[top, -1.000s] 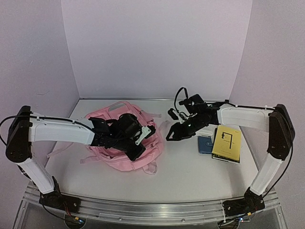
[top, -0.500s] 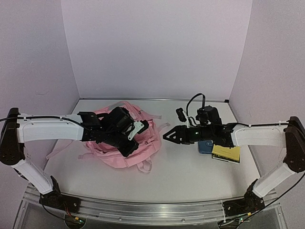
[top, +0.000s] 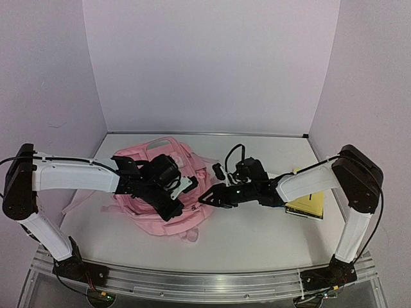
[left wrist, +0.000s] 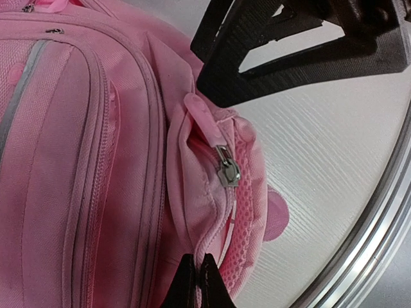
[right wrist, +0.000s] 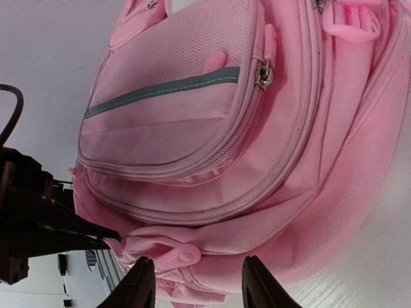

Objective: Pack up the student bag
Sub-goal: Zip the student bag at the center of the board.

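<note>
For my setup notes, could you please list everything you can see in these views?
backpack: one, pink with a grey-green stripe, left-centre of the table.
book: one, yellow, right side, partly hidden by the right arm.
table: one, white, under everything.
rail: one, silver metal, along the table's near edge.
left arm: one, white and black, reaching over the backpack.
left gripper: one, black, shut at the backpack's side pocket.
right arm: one, white and black, reaching leftward.
right gripper: one, black, open, at the backpack's right edge.

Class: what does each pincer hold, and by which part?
Left pincer pinches the bag at its side pocket's edge; right pincer is open, holding nothing.
</note>
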You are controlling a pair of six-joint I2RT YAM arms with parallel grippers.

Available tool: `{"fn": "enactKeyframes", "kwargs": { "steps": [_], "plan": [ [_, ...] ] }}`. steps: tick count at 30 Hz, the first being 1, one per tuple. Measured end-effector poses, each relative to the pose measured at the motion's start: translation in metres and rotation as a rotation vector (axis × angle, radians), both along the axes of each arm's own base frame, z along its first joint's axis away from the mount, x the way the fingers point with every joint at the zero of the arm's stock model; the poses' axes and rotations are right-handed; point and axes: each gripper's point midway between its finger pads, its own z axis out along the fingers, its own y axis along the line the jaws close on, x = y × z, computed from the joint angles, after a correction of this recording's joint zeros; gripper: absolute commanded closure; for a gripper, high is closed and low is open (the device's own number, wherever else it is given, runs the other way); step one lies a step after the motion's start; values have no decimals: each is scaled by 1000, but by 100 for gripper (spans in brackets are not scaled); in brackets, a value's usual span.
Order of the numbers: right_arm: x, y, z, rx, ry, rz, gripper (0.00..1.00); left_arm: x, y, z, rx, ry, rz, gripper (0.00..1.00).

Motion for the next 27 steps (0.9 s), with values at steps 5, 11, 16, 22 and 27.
{"fn": "enactKeyframes", "kwargs": {
  "steps": [5,11,16,22,27],
  "plan": [
    [-1,14,-5,15,5,12,58,-3,0,-14,23,35,3,100],
    [-1,19,-20,6,18,13,55,-3,-1,-19,32,47,7,100],
    [-1,25,-28,6,22,20,57,-3,0,-22,37,52,14,100],
    [-4,33,-32,17,25,42,72,-4,5,-24,55,64,21,100],
    [-7,33,-33,24,36,53,79,-5,7,-25,63,69,22,100]
  ]
}}
